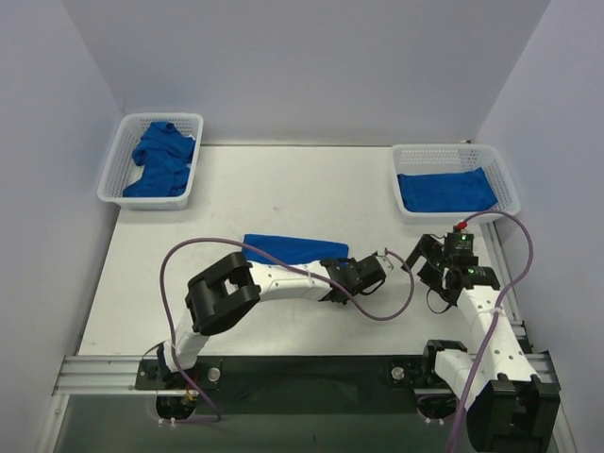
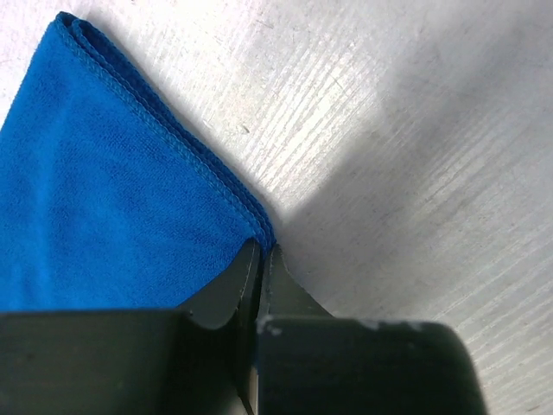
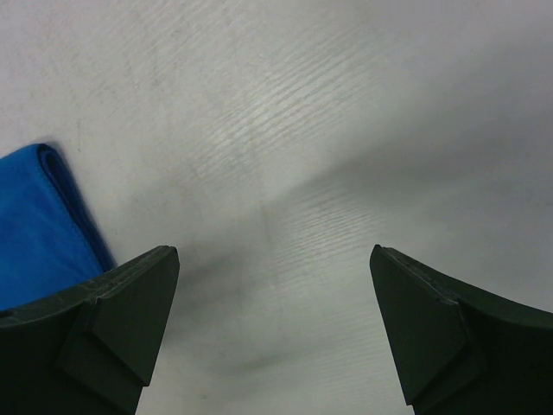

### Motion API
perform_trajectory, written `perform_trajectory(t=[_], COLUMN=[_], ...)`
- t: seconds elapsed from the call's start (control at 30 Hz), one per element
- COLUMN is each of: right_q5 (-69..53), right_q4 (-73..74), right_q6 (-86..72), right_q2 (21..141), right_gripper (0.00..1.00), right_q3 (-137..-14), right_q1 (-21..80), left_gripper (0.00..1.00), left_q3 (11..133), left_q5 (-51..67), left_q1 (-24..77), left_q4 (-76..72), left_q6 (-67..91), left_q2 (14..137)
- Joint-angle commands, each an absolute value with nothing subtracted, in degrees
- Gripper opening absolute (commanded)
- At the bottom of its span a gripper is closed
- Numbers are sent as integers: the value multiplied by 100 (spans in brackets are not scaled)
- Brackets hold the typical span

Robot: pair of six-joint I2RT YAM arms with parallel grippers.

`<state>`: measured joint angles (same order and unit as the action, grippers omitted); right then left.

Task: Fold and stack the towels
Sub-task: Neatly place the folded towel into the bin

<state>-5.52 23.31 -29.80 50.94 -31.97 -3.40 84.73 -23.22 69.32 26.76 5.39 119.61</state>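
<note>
A folded blue towel [image 1: 293, 248] lies as a long strip on the table's middle. My left gripper [image 1: 342, 267] is at its right end. In the left wrist view that gripper [image 2: 262, 251] is shut, its tips pinching the towel's [image 2: 112, 199] near corner. My right gripper [image 1: 423, 264] hovers just right of the strip, open and holding nothing. In the right wrist view it [image 3: 270, 251] spans bare table, with the towel's end [image 3: 39, 225] at the left edge. A folded towel [image 1: 445, 191] lies in the right basket. Crumpled towels [image 1: 162, 159] fill the left basket.
The left white mesh basket [image 1: 113, 175] stands at the back left by the wall. The right basket [image 1: 453, 151] stands at the back right. A purple cable [image 1: 377, 316] loops between the arms. The metal rail [image 1: 104, 368] runs along the near edge.
</note>
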Motion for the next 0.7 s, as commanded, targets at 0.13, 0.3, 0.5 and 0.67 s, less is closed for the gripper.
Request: perform_trajectory(t=[0.13,0.3,0.5,0.67], right_q5=[-2292,-2934,-2980,-2971], right_q4=[1057,-639,-2731,-4244], right_q6=[-3620,-4542,-5816,-6660], right_q2=[5895,6573,7935,9218], right_gripper=[99,99,100,100], right_q3=[-2892,-2593,-2514,-2487], right_q1=[-281,113,992,1335], left_gripper=[0,0,0,0], left_q3=[7946,7506,7207,7154], left_q5=[-1917,-1381,-923,-818], left_q1=[6759,6356,6073,6003], left_q4=[2268,1821,1617,1582], left_q6=[746,958,976,1028], left_q2=[11488,10900,10609,10494])
